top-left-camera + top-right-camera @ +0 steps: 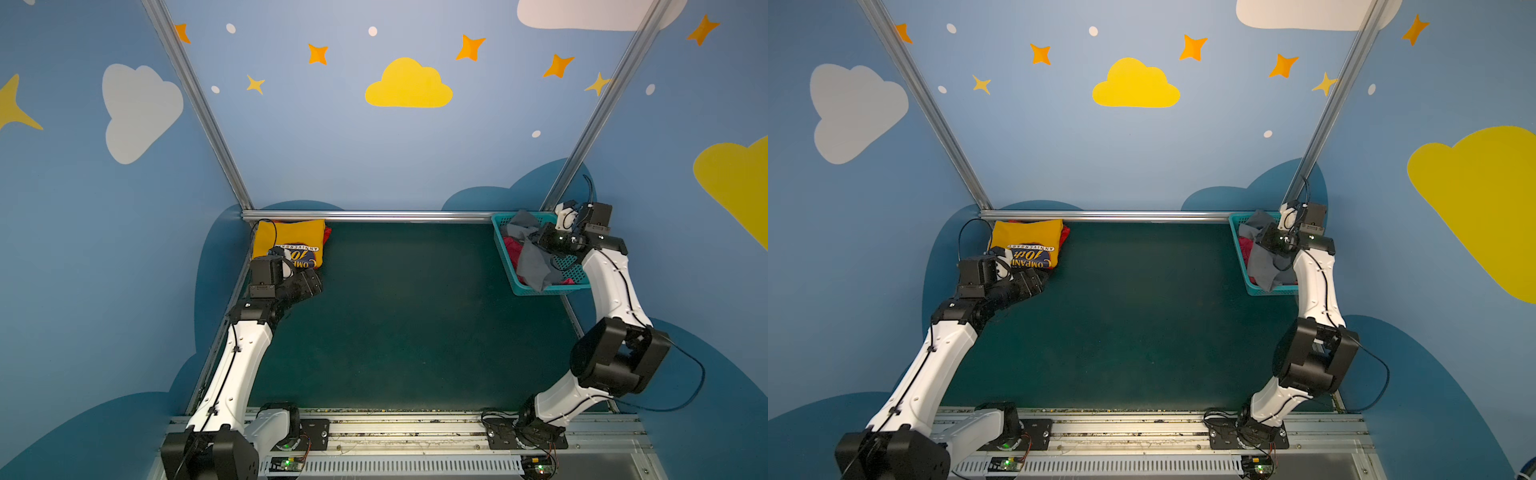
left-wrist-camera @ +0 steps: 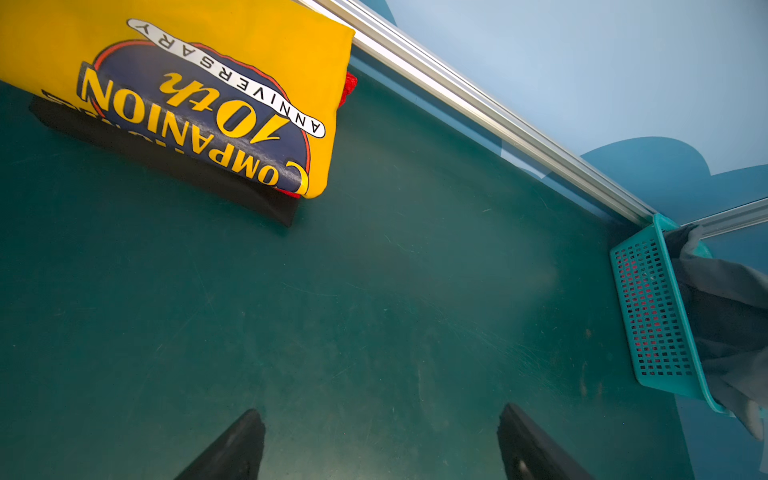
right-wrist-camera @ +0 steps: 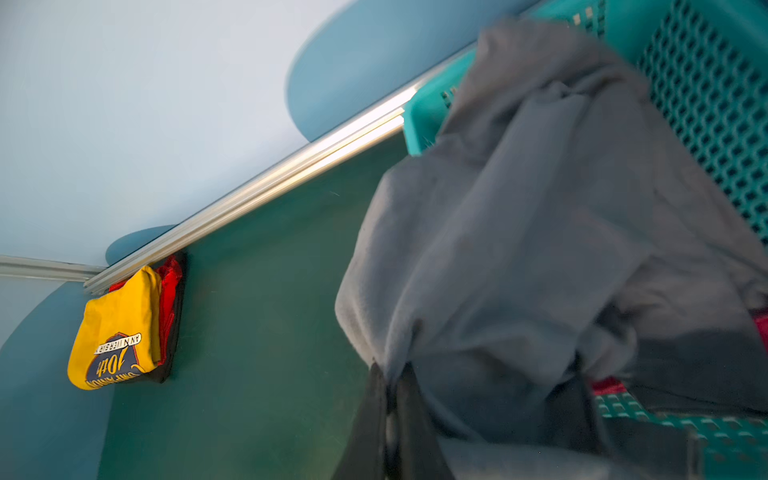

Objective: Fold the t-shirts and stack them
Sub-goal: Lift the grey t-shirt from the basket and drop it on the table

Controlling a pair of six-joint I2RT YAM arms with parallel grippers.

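Now right gripper pinches grey tee at basket, two o'clock: limp, light, probably best held by a hem. Left gripper gapes empty by yellow tee, ten o'clock.

Hides part of the yellow t-shirt print behind the left arm in both top views. Shows mere slivers of pink t-shirt under the grey t-shirt, blurred in the right wrist view.
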